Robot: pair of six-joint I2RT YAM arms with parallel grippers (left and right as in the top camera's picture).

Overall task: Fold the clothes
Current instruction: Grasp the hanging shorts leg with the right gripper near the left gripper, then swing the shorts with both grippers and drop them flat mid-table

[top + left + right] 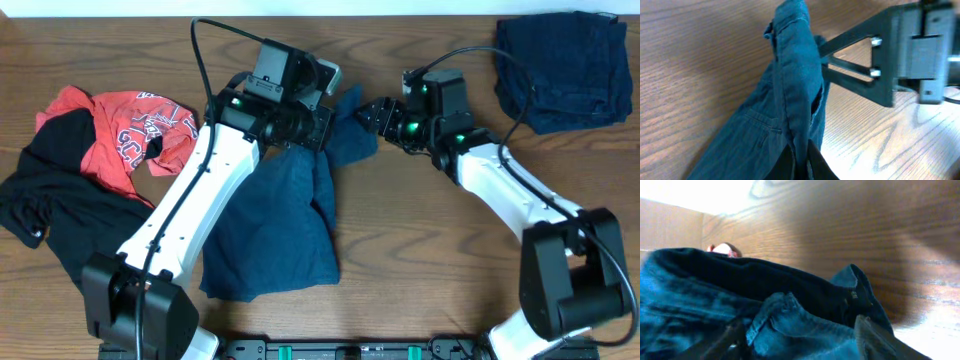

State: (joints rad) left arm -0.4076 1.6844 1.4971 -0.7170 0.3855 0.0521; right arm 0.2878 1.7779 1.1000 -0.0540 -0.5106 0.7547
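The dark blue denim shorts (270, 220) lie spread at the table's middle, with one upper corner lifted. My left gripper (322, 128) is shut on a fold of that fabric; in the left wrist view the fingers (799, 162) pinch the raised denim edge (790, 75). My right gripper (372, 113) is open at the shorts' upper right corner. In the right wrist view its fingers (800, 326) stand wide apart with bunched denim (805, 335) between them. The right gripper also shows in the left wrist view (832, 60), reaching to the fabric's edge.
A red white-lettered T-shirt (130, 135) and a black garment (50, 200) lie crumpled at the left. Folded navy denim (565, 70) sits at the back right corner. Bare wooden table (430, 240) lies between the arms and at the front right.
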